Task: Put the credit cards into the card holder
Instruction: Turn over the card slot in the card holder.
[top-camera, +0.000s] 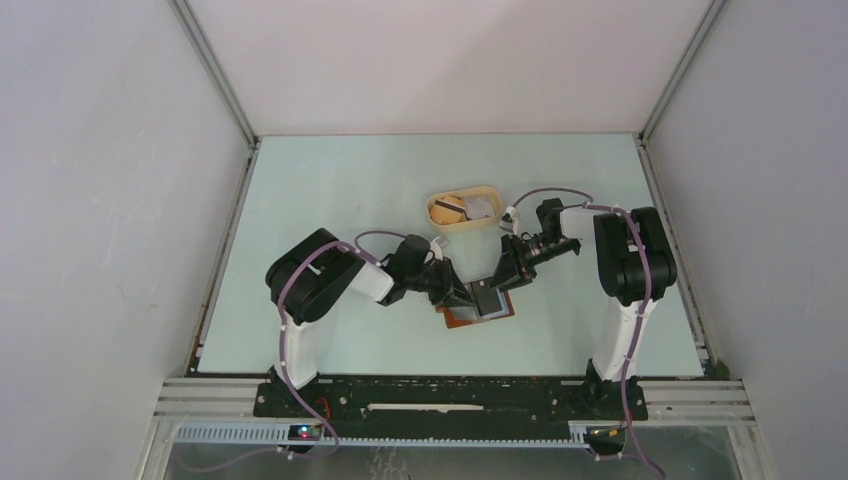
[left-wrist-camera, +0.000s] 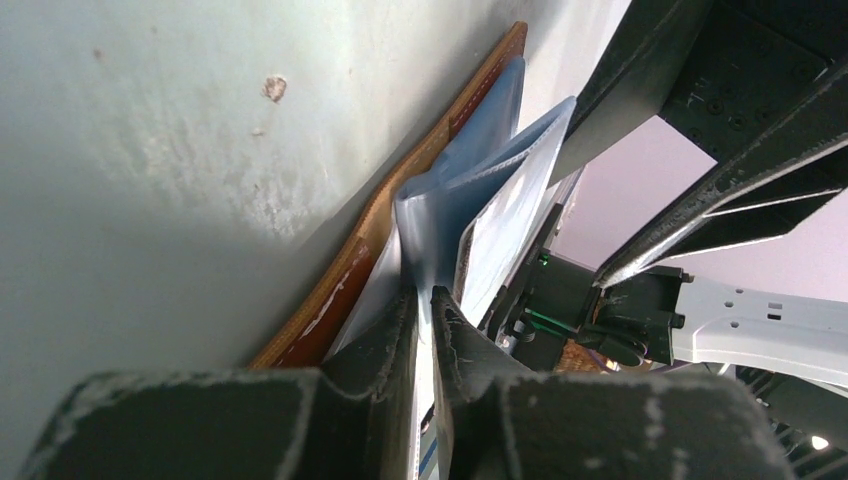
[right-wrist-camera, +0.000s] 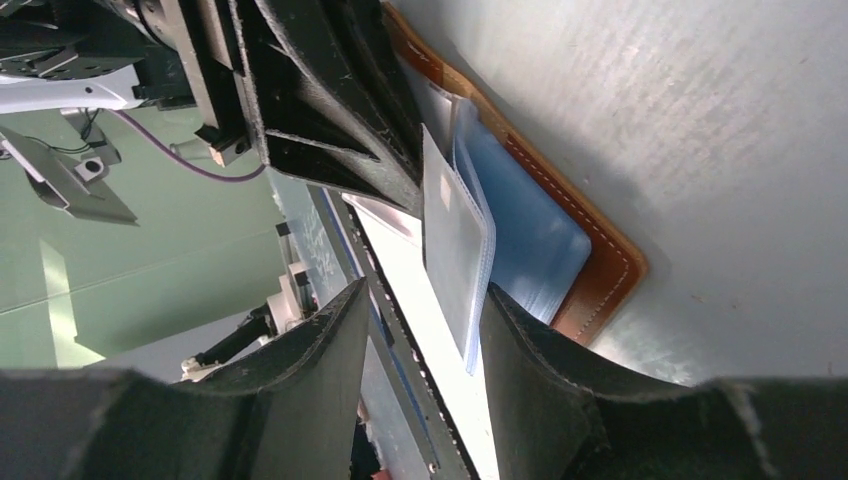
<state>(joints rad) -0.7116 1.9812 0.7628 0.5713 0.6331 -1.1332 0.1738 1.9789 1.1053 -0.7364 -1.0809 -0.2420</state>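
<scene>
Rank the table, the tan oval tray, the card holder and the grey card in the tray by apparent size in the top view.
1. Table
2. Tan oval tray and card holder: they look about alike, and the holder is partly hidden, so no ranking between them.
3. Grey card in the tray

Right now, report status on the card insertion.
Left gripper shut on a plastic sleeve of the card holder. Right gripper part open at the sleeve mouth. Tan tray apart; nothing in the way.
</scene>
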